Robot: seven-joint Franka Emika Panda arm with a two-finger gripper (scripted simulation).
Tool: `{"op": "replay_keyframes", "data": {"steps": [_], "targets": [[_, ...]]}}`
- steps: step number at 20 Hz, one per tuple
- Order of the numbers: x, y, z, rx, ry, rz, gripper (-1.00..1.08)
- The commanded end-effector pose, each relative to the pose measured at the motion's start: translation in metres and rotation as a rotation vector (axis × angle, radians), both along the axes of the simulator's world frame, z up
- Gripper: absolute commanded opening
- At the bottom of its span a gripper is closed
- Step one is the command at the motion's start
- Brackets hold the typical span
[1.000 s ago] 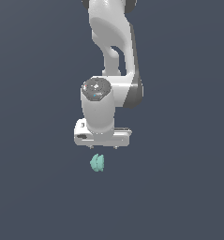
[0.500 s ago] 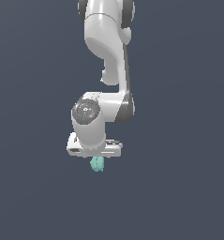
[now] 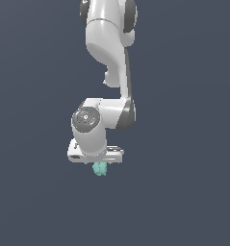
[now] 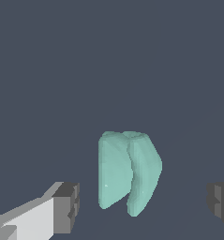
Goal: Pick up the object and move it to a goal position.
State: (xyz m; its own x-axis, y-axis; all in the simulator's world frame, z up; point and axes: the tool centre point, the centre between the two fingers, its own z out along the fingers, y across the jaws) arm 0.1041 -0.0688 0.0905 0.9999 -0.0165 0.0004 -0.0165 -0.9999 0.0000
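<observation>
The arm reaches straight down, with the hand (image 3: 100, 165) just above the object (image 3: 100, 168). In the wrist view the hand is wide open, its fingers (image 4: 66, 207) apart from the object (image 4: 128, 171) between them.

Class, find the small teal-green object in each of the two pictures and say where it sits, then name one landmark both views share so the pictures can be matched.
Exterior view: the teal-green object sits just below the white gripper, low and slightly toward the exterior view's left of centre.
Wrist view: the object fills the middle, between the two dark fingertips, untouched by either.
Shared landmark: the gripper itself, seen straddling the object in both.
</observation>
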Motion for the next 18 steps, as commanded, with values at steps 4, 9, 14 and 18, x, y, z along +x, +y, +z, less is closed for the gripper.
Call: {"op": "replay_keyframes", "data": {"steps": [4, 9, 14, 18], "targets": [[0.000, 0.000, -0.018, 0.000, 0.001, 0.000, 1.00], [-0.001, 0.000, -0.044, 0.000, 0.000, 0.001, 1.00], [0.000, 0.000, -0.050, 0.000, 0.000, 0.001, 1.00], [0.001, 0.000, -0.049, 0.000, 0.000, 0.001, -1.00]]}}
